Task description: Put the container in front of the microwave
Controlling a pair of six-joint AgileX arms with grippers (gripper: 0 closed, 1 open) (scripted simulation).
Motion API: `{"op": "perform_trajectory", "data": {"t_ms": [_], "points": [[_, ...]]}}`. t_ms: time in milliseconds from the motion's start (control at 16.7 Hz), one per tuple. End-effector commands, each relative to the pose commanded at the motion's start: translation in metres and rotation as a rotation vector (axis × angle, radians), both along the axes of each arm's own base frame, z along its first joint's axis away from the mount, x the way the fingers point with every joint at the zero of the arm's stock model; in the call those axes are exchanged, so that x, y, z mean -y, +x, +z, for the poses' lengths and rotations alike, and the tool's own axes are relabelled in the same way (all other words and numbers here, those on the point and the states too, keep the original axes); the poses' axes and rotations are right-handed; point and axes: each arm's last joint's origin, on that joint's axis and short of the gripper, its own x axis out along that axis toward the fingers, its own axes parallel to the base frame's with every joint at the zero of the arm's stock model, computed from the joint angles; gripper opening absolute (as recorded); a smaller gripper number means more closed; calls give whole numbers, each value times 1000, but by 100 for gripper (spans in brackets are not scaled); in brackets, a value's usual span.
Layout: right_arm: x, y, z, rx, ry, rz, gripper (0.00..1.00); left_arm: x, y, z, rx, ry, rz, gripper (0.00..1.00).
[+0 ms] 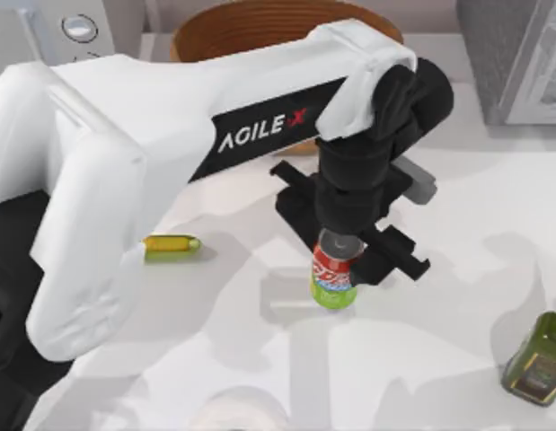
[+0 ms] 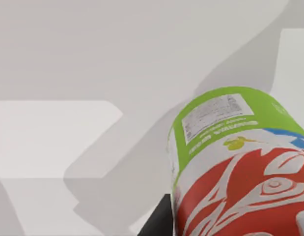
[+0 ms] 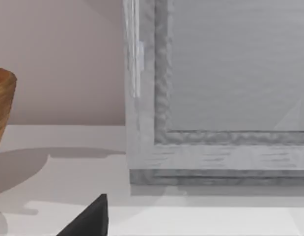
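1. the container (image 1: 335,276), a soda can with a red-and-green label, sat near the middle of the white table (image 1: 439,359), a little right of centre, its silver lid tucked up under the left gripper (image 1: 342,244).
2. the left gripper was pinching the can from above, its black fingers on either side of the can's top, with the long white left arm (image 1: 170,135) reaching in from the left.
3. a small yellow-green cylinder (image 1: 171,246) lay on its side to the left of the can, well apart from it.
4. an olive-green bottle (image 1: 538,359) stood at the near right edge of the table.
5. a wooden bowl (image 1: 233,31) sat at the far side, partly hidden by the arm; a grey microwave (image 1: 516,54) stood at the far right corner, and a white appliance with a dial (image 1: 78,27) at the far left.
6. the left wrist view showed the can's label (image 2: 240,162) close up: green band, printed panel, red swirls on white.
7. the right wrist view faced the microwave door (image 3: 230,73) with the bowl's edge (image 3: 3,103) beside it; whether the right gripper's fingers were spread or together, i cannot tell.
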Motion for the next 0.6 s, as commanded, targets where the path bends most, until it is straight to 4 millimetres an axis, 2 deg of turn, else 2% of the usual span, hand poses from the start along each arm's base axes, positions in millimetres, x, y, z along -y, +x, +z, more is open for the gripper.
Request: {"op": "perform_trajectory", "data": {"t_ms": [300,600], "points": [[0,0,0,0,0,0,100,-1,1,32,5,-5,4,0],[0,0,0,0,0,0,100,-2,1,30,2,-2,4,0]]}}
